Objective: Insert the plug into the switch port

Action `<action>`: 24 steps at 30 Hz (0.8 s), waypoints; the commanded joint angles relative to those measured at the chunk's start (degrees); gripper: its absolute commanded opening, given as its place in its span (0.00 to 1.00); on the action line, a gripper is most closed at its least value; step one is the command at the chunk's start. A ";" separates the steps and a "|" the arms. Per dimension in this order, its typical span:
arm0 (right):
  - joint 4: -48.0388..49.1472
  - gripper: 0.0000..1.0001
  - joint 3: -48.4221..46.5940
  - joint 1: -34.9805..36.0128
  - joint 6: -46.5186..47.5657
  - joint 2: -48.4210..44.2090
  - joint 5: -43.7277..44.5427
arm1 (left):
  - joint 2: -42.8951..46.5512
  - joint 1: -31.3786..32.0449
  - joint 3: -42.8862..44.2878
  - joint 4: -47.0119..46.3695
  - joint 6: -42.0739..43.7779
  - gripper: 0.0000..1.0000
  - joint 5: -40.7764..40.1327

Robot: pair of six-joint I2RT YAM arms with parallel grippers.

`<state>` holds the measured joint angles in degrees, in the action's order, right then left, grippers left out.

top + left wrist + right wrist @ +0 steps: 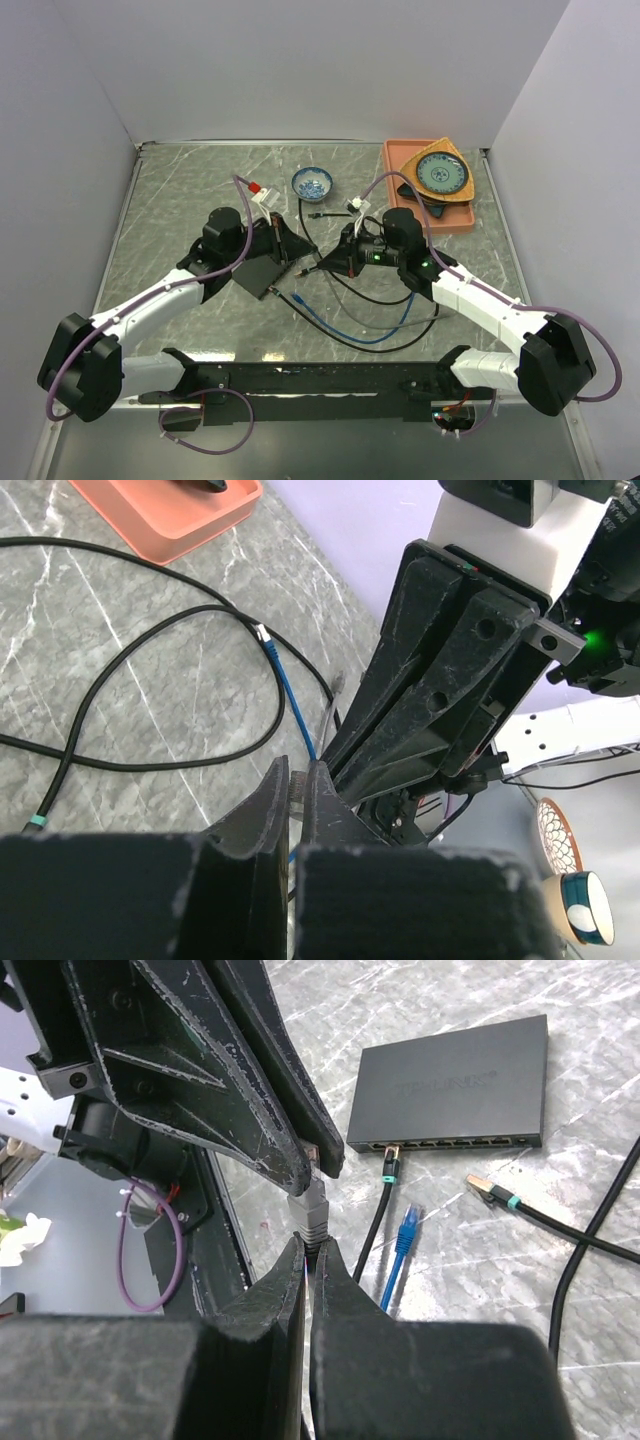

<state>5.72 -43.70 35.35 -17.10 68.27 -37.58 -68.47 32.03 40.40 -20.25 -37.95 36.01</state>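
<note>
Between the two end effectors, above the middle of the desk [170, 200], a small grey-booted plug [313, 1210] is pinched from both ends. The left arm reaches in low from the near left and the right arm from the near right, with their wrists angled towards each other so that the fingertips almost meet.

The right end effector [307, 1245] is closed on the plug's ribbed grey boot. The left end effector [295, 772] is closed on the plug's tip, just beyond the right fingertips. Both have long, tapering black fingers, matte and scuffed white along the edges.

The switch [450, 1085] is a flat, matte-black rectangular box lying flat on the desk, off to the side of the plug and apart from it. It lies just beside the left end effector, on the side away from the right one. Its row of small ports faces the end effectors, and a black cable's teal-collared plug [388, 1160] sits in one port near the end farthest from them.

A blue plug [405, 1230] and a gold-tipped plug [490, 1188] on a black cable lie loose on the grey, white-veined stone surface in front of the ports. Black and blue cables loop behind the right end effector. Far beyond it are a salmon tray [460, 220] carrying a teal patterned plate [443, 175] and, further left, a small blue-and-white bowl [312, 169].
</note>
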 commanded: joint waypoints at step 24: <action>-12.30 0.98 -10.43 10.78 6.91 -3.33 36.07 | 0.79 0.84 9.26 14.72 -12.75 0.01 -22.21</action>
<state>-5.74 -49.89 43.13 -11.97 62.78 -11.79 -68.49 32.77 46.46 -8.49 -46.19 18.15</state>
